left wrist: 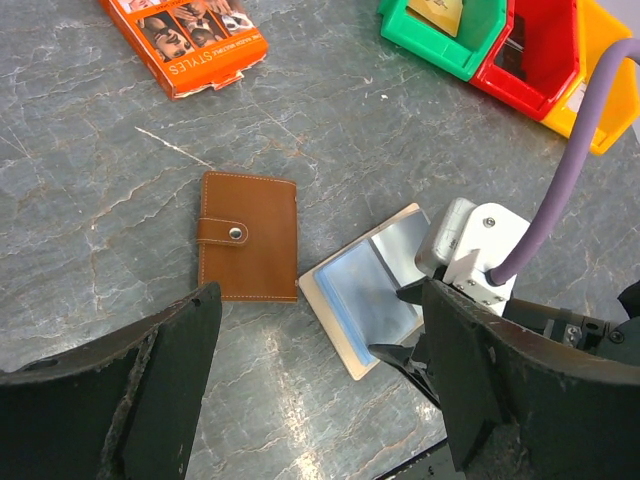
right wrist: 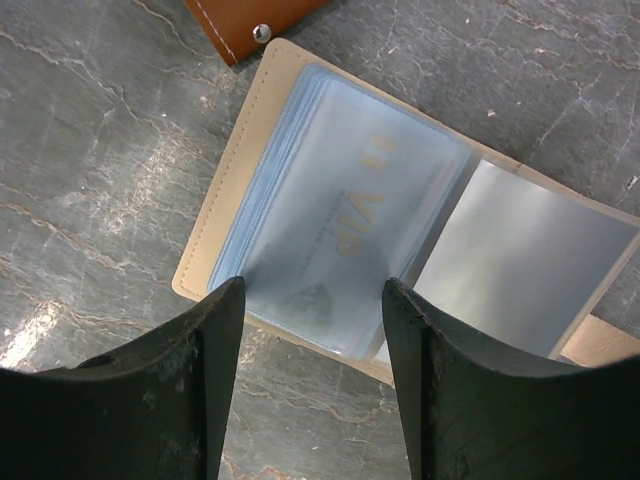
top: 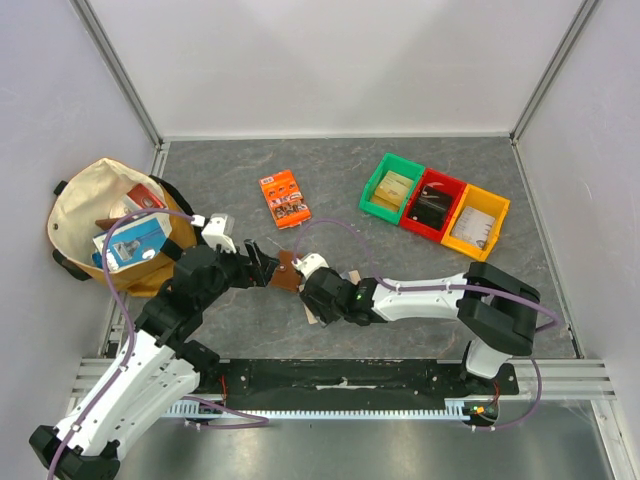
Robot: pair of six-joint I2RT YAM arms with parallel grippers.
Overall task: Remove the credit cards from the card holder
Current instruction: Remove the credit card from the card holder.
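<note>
The card holder point(left wrist: 365, 292) lies open and flat on the grey table point(left wrist: 100, 200), in the middle of the left wrist view, with its pale blue sleeves facing up. At the upper left sits an orange box point(left wrist: 185, 40). Below it a closed brown wallet point(left wrist: 247, 236) lies just beside the holder's left corner. The left gripper point(left wrist: 322, 300) hangs above them, its jaws spread wide and holding nothing. Further right, the right gripper point(right wrist: 312, 300) is down close over the holder. Its jaws are parted to either side of the near edge of the left-hand sleeve stack and clamp on nothing. Through the top sleeve a pale credit card point(right wrist: 340, 215) with gold "VIP" lettering shows. Whether the right-hand sleeve holds anything I cannot tell. A row of bins point(left wrist: 545, 85) fills the upper right.

By my reading, the opening step is done. No card lies loose on the table in any view, so every card is yet to be drawn out.
</note>
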